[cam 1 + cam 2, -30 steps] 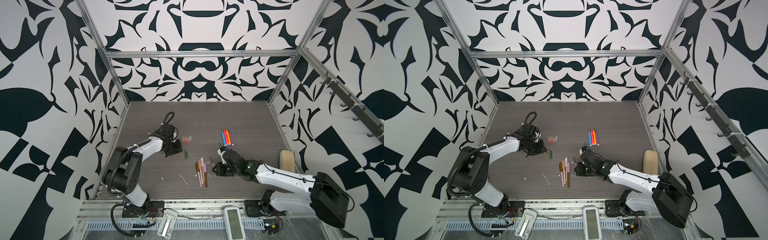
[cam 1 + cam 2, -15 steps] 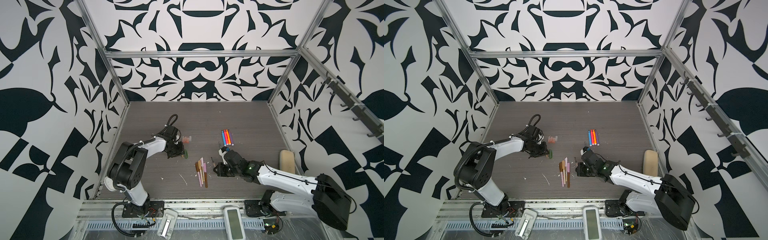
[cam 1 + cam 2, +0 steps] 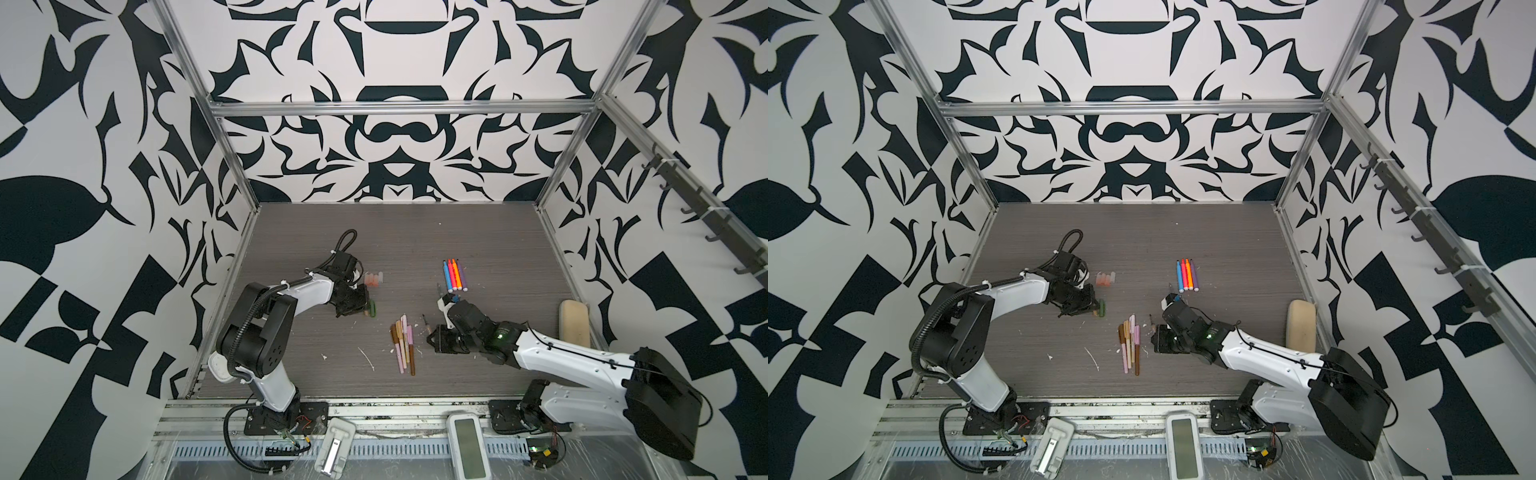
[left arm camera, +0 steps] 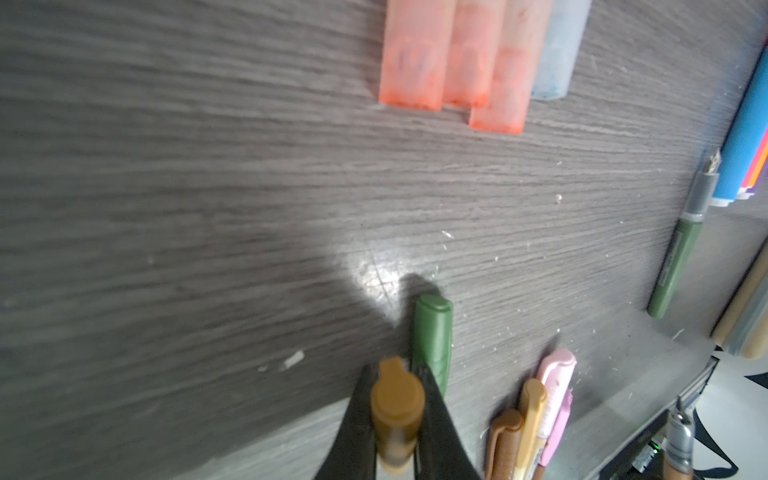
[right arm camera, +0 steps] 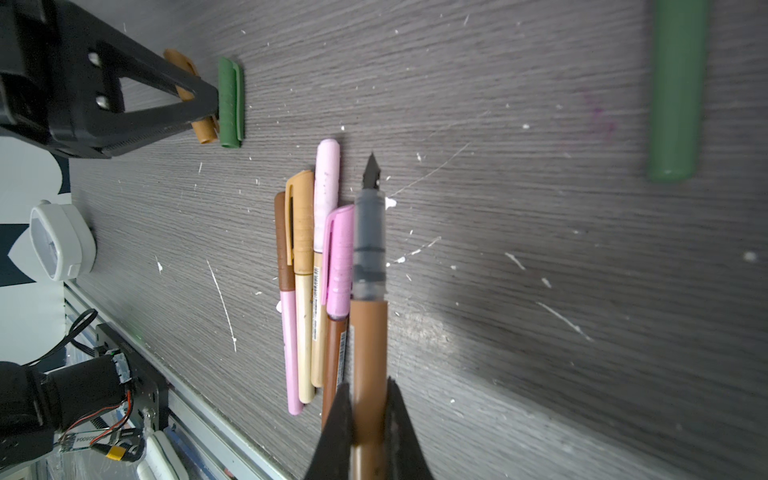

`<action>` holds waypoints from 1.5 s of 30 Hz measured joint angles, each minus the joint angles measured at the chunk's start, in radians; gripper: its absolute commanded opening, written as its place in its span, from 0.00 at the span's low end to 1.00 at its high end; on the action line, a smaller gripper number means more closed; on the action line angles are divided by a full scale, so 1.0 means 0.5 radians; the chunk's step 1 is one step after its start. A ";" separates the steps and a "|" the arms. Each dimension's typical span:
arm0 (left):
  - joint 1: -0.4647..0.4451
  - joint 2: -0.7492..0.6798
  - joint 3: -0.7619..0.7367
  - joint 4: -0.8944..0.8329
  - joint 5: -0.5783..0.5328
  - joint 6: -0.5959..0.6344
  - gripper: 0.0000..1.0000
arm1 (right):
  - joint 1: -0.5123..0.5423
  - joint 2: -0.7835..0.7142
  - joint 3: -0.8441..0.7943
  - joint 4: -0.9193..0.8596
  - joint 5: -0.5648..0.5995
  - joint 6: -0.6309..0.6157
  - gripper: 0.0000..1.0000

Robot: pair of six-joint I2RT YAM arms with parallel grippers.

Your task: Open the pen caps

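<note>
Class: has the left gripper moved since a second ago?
Yes: in a top view the left gripper has shifted right, closer to the loose green plastic pen cap.

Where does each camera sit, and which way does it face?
Both top views: high over the front edge, looking down at the table; both arms show whole, with left tool and right tool.
Left wrist: on the left arm, looking along the left tool, shut on a tan cap; only that tool shows.
Right wrist: on the right arm, looking along the right tool, shut on a brown pen; the left tool shows too.
Shared: both wrist views catch the green cap and pen bundle.
</note>
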 measured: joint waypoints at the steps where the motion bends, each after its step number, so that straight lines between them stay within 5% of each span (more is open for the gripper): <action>1: 0.000 0.000 0.000 0.000 0.000 0.000 0.13 | 0.001 0.000 0.000 0.000 0.000 0.000 0.00; 11: 0.000 0.000 0.000 0.002 0.016 -0.002 0.26 | 0.001 0.000 0.000 0.000 0.005 0.007 0.00; 45: 0.000 -0.041 0.002 -0.033 0.005 0.043 0.37 | 0.001 -0.001 0.100 -0.180 0.079 -0.068 0.00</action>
